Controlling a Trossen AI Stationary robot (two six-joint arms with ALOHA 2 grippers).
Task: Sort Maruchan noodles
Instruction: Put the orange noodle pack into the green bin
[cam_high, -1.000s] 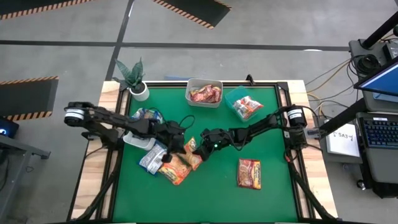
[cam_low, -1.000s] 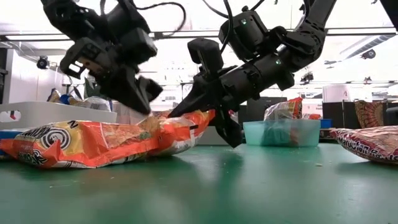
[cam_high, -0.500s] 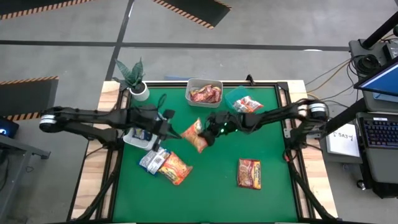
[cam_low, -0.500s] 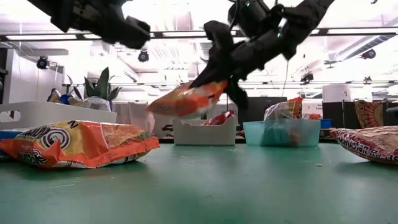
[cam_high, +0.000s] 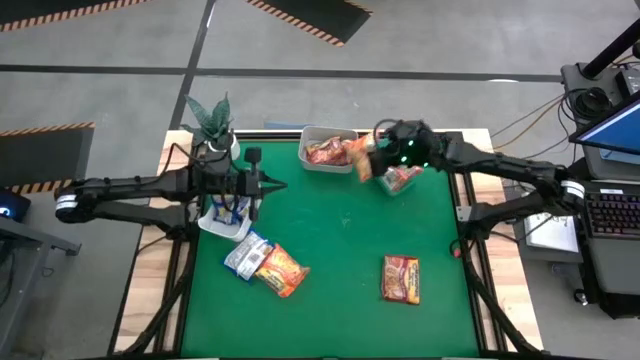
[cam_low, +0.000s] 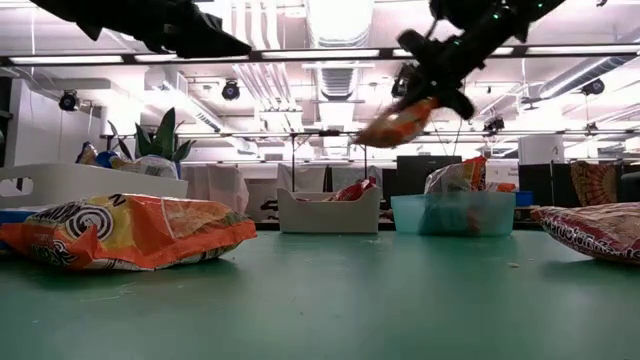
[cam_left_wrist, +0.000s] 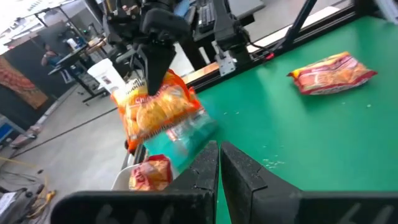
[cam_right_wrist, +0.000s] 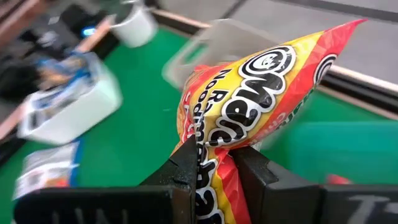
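- Your left tool (cam_high: 262, 186) hangs shut and empty over the white tub (cam_high: 224, 222) at the tabletop's (cam_high: 340, 250) left edge. If you swing it toward the middle, it moves away from that tub and the plant pot (cam_high: 226, 148) just behind it.
- Two packets lie loose near the front left, a silver one (cam_high: 244, 256) touching an orange one (cam_high: 281, 270). Being so close, a careless pinch may drag both at once.
- Your right tool (cam_high: 372, 160) is closed on an orange packet (cam_high: 360, 159), carried in the air between the grey tub (cam_high: 328, 148) and the teal tub (cam_high: 390, 166) at the back. The right wrist view shows the jaws pinching only a fold at one end (cam_right_wrist: 214, 149), so the crinkly film could slip out.
- Released here, the packet may catch a rim or land between the tubs, or in the wrong one.
- The red packet (cam_high: 400, 278) lies alone at front right, well clear.
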